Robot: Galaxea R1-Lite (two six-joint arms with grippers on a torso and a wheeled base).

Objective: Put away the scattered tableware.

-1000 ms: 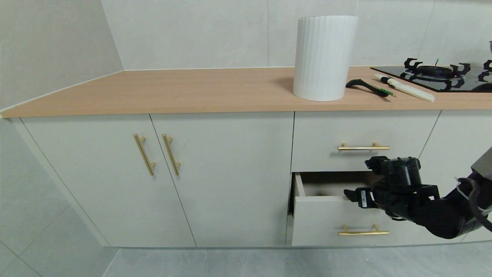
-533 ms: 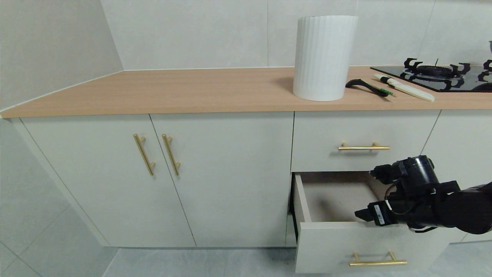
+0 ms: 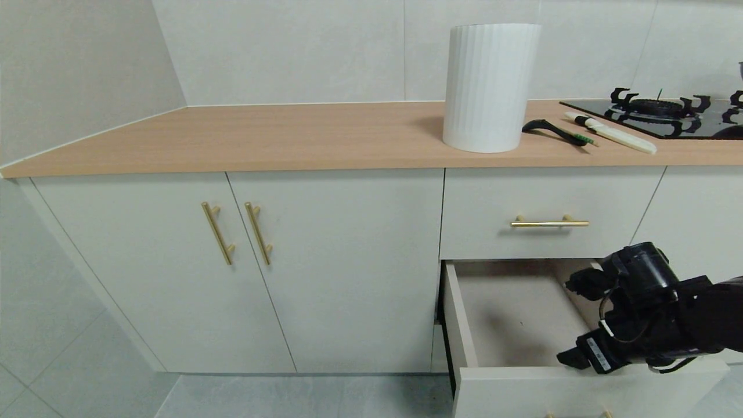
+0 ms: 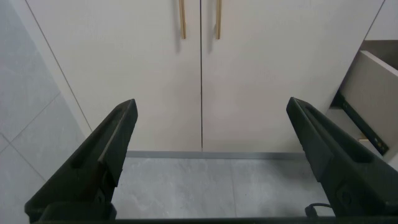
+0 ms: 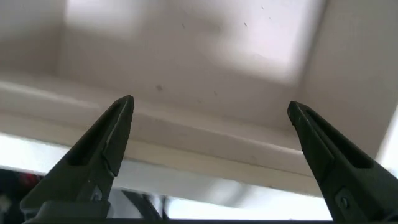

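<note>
The right gripper hangs just over the front rim of the open lower drawer, its fingers spread apart and holding nothing; the left gripper, fingers also wide apart, faces the cupboard doors left of the drawer; above and beyond the drawer, a black utensil and a white knife lie side by side on the countertop; a white ribbed canister stands above the drawer's left end.
</note>
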